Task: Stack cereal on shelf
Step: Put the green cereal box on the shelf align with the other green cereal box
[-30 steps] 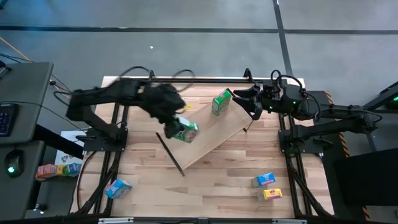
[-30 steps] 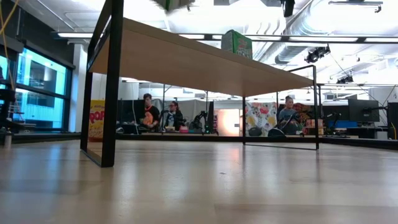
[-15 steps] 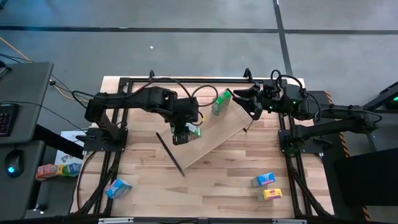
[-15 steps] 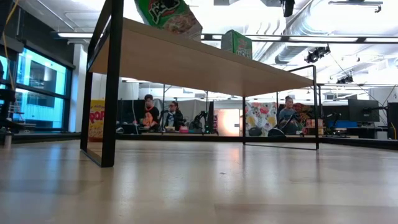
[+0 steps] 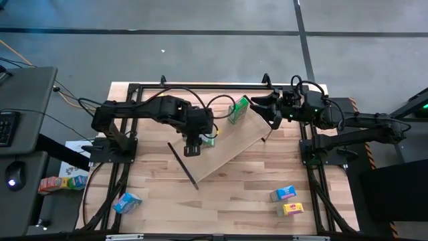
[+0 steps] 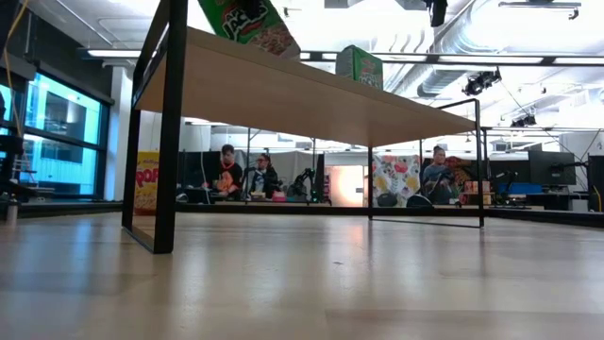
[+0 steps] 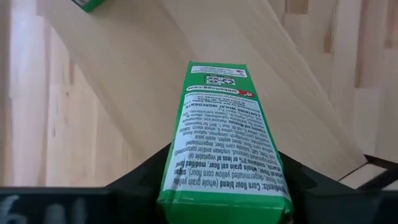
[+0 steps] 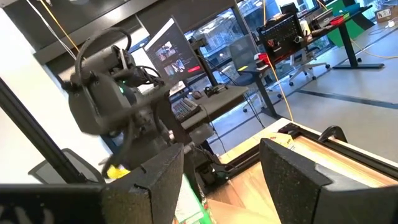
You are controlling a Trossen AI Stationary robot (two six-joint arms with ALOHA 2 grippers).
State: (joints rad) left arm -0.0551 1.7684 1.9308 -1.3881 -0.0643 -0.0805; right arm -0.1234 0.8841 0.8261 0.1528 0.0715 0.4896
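Left fingers (image 7: 224, 186) clamp a green cereal box (image 7: 225, 137) whose side reads "CONTAINS WHEAT INGREDIENTS"; right fingers (image 8: 217, 180) spread wide.

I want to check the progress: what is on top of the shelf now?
One green cereal box stands on the shelf. The left gripper holds a second green box above it, tilted; whether it touches the board is hidden.

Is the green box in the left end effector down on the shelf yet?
Cannot tell: the green box, clamped in the left end effector, tilts at the shelf top; contact is hidden.
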